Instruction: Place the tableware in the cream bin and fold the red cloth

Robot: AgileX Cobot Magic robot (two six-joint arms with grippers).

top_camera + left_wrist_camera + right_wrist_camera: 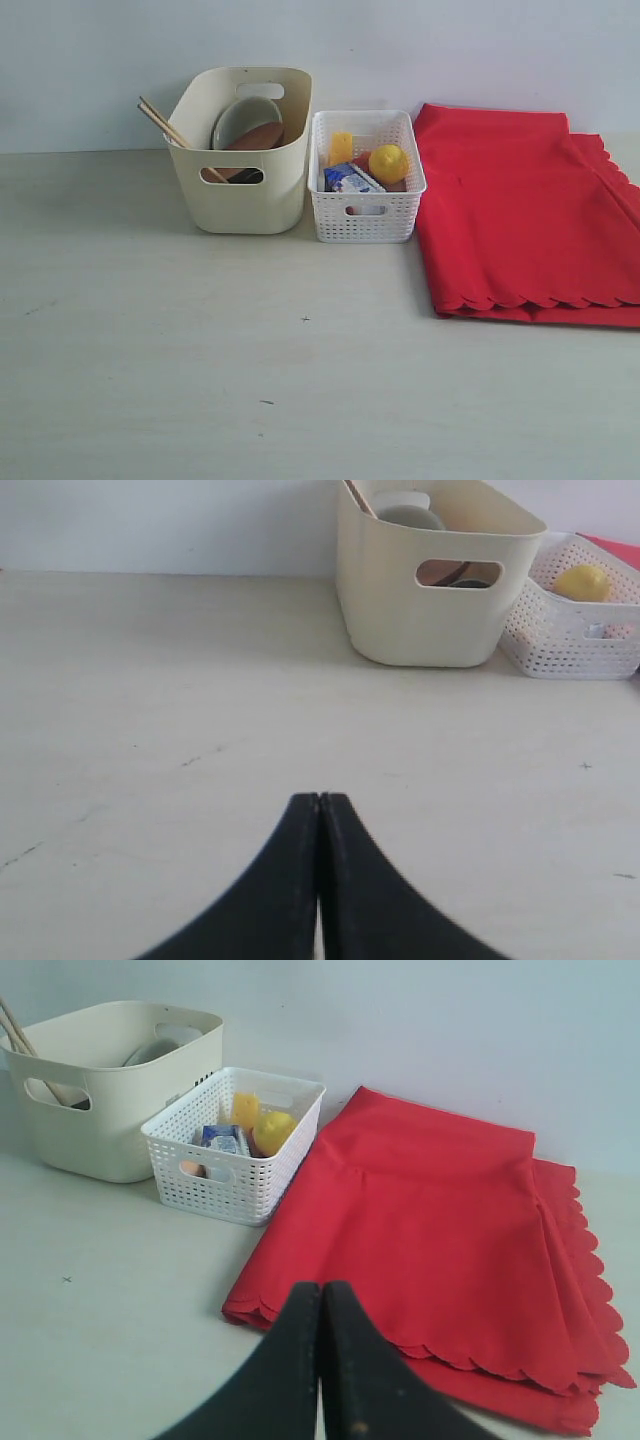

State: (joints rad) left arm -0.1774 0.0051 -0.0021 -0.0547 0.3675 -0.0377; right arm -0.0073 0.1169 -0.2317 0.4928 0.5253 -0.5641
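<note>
While both hover above the table (200, 380), left gripper (319, 802) and right gripper (322, 1290) are clenched empty.

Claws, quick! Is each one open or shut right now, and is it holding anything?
The black left claw is shut, holding nothing.
The black right claw is shut, holding nothing.

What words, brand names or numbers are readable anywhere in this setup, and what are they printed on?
Nothing here can be read as text.
blue-and-white carton in the white lattice basket: has printing, but it is too small and blurred to read in every view.
cream bin, red cloth, table: no lettering, labels or signs visible.
</note>
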